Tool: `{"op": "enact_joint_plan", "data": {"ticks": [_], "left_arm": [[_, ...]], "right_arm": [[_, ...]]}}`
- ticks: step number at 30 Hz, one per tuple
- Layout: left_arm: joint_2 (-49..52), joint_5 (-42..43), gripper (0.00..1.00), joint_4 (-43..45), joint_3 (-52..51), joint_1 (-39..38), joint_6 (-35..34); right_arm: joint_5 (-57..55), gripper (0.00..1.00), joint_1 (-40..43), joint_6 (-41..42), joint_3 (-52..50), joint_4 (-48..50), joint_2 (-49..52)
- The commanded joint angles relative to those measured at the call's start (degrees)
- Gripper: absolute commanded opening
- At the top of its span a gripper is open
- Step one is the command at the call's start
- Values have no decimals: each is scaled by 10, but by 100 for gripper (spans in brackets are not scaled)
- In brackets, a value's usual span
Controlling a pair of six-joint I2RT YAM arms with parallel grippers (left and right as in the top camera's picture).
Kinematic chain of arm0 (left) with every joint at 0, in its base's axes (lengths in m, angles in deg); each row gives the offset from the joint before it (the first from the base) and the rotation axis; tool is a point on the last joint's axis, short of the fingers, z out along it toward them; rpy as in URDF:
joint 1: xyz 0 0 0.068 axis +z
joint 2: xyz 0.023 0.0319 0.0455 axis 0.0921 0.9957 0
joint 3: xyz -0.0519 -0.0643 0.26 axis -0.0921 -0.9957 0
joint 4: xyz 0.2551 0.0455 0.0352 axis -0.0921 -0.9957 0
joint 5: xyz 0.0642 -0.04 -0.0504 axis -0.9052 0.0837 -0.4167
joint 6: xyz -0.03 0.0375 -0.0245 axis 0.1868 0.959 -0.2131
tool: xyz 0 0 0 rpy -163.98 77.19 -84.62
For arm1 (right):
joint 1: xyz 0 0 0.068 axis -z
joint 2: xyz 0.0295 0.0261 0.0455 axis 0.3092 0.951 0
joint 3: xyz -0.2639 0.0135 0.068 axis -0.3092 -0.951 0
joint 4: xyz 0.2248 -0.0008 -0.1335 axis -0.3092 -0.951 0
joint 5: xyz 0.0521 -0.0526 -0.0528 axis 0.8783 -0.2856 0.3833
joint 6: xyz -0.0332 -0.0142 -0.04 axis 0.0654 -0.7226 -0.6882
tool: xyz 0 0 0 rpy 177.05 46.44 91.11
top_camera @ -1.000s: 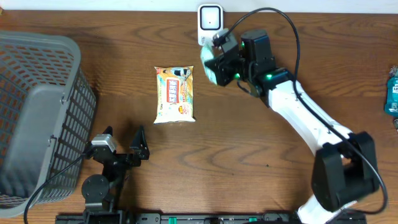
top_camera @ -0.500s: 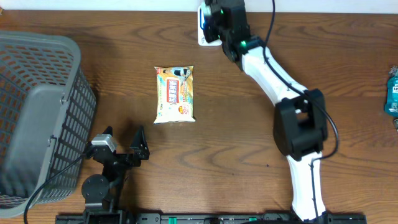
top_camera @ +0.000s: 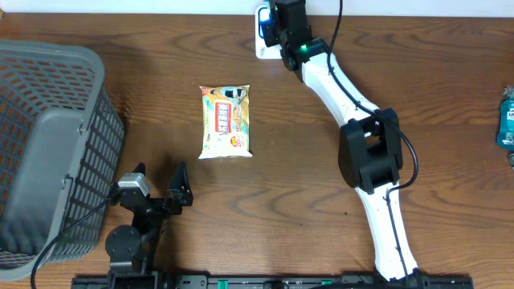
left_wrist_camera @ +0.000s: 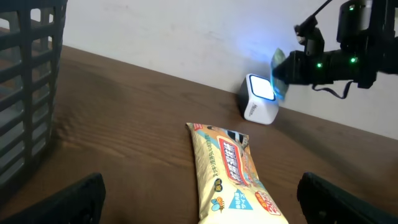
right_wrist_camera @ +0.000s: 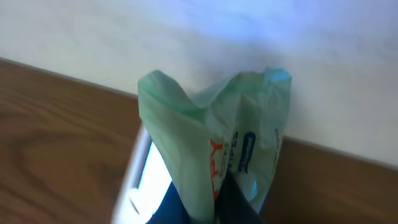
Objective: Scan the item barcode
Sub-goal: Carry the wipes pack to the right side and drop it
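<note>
Gripping a crumpled green packet (right_wrist_camera: 211,124) in the right gripper (right_wrist_camera: 222,198), jaws clenched on its lower edge, the rest of the packet standing up out of the fingertips. Hovering that packet right at the barcode scanner (left_wrist_camera: 258,102), close against the scanner's lit face, with blue-white glow spilling onto the packet's near side; cannot tell whether touching the scanner or just off it. Showing red and blue print on the packet's folds, no barcode legible there. Reaching with the right arm stretched out long to the scanner, at the far edge of the wooden table (top_camera: 281,209) against the white wall. Resting the left gripper (top_camera: 159,175) well apart from the scanner, on the near side of the table, jaws spread wide and grasping nothing. Lying flat between the scanner and the left gripper, nearer the gripper: a yellow-and-orange snack packet (top_camera: 226,120), printed side up. Sitting well apart from the scanner, off to the robot's left: a grey mesh basket (top_camera: 80,56). Far off to the scanner's other side, at the frame edge: a blue packet (top_camera: 507,120), partly cut off.
</note>
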Motion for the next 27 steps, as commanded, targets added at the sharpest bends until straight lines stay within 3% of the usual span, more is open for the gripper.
{"op": "enact_joint_plan", "data": {"ticks": [1,7,13,27], "left_arm": [[-4,7,98,-17,-10,2,-1],[-4,7,98,-17,-10,2,-1],[-4,7,98,-17,-10,2,-1],[-4,7,98,-17,-10,2,-1]], "right_arm": [[-94,1,1,16,51,-68,-18],[-161,1,48,17,78,-297,-61],[-190,1,150,27,73,-441,-64],[-174,1,419,6,-27,-411,-58]]}}
